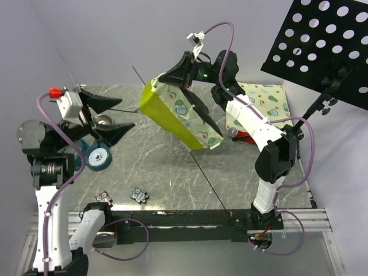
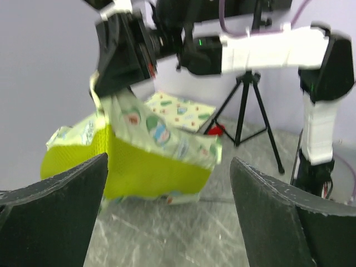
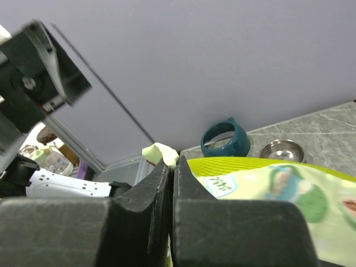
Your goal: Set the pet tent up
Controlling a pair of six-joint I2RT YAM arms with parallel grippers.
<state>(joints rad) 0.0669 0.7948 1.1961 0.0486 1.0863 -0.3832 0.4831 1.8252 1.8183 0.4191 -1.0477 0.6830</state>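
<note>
The pet tent [image 1: 178,109] hangs in the air over the middle of the table as a collapsed bundle, lime-yellow mesh on its left and avocado-print fabric on top. My right gripper [image 1: 187,72] is shut on a fold of its fabric at the upper edge. In the right wrist view the right gripper [image 3: 171,162] pinches a pale green tuft, with the tent [image 3: 267,183] hanging to the right. My left gripper [image 1: 127,114] stands open just left of the tent, not touching it. The left wrist view shows the tent [image 2: 139,161] hanging ahead, beyond my wide-apart left fingers [image 2: 55,211].
A teal ring bowl [image 1: 98,155] and a steel bowl [image 1: 103,121] sit under the left arm. A flat avocado-print mat [image 1: 264,100] lies at the back right. A black perforated panel [image 1: 322,40] on a tripod stands at the right. Two small toys [image 1: 138,195] lie near the front edge.
</note>
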